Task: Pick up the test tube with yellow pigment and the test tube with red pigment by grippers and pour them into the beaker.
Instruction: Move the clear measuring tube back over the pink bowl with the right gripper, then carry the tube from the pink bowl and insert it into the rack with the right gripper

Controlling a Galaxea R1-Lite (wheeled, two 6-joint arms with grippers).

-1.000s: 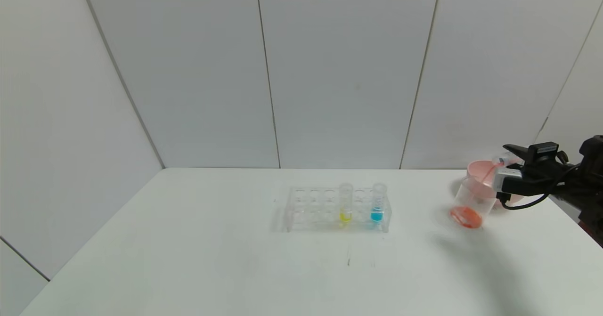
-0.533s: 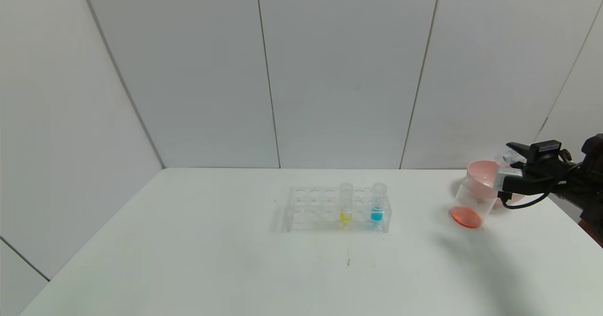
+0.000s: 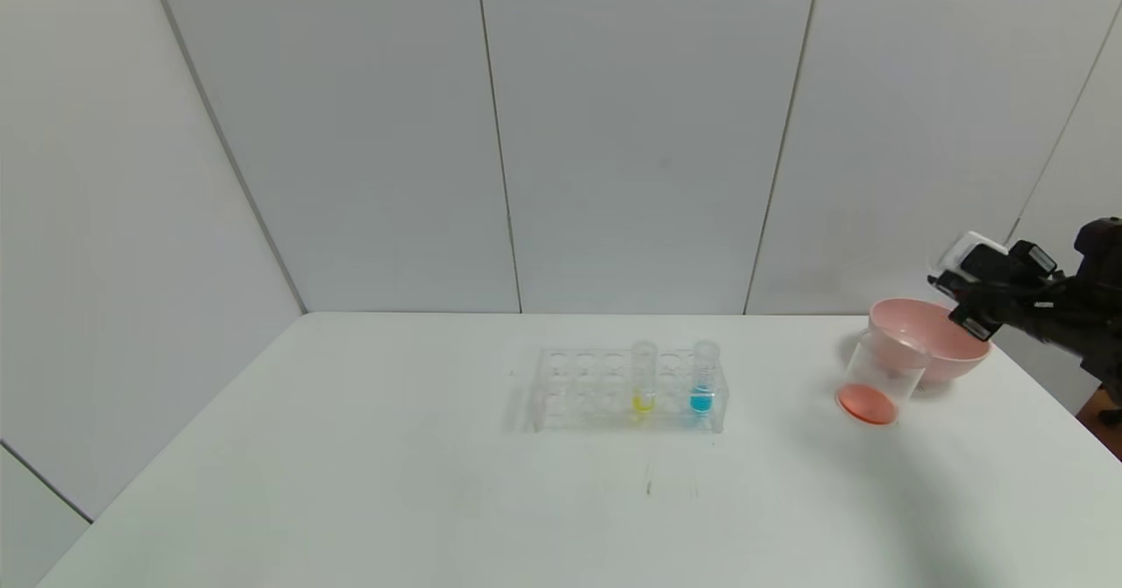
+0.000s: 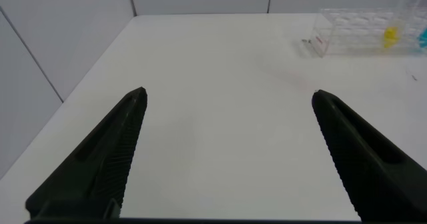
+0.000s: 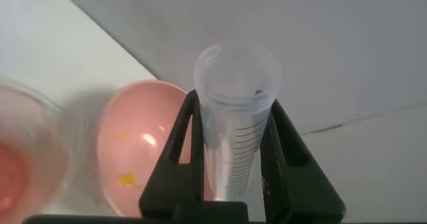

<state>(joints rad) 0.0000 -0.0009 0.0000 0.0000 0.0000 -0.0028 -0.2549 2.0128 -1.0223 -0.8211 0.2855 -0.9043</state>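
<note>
The test tube with yellow pigment [image 3: 643, 379] stands in the clear rack [image 3: 578, 388] mid-table; it also shows far off in the left wrist view [image 4: 390, 33]. My right gripper [image 3: 957, 279] is raised above the far right rim of the pink bowl. It is shut on the test tube with red pigment [image 5: 237, 121], which looks empty. The beaker [image 3: 879, 376] stands in front of the bowl with orange-red liquid at its bottom; its edge shows in the right wrist view [image 5: 23, 161]. My left gripper [image 4: 228, 94] is open and empty over bare table, far from the rack.
A blue-liquid tube [image 3: 702, 378] stands in the rack right of the yellow one. The pink bowl [image 3: 931, 341] sits behind the beaker near the table's right edge, with yellow spots inside [image 5: 127, 179]. Wall panels close off the back.
My right gripper has turned almost on the spot, carrying the emptied tube. The orange-red liquid has settled at the beaker's bottom.
</note>
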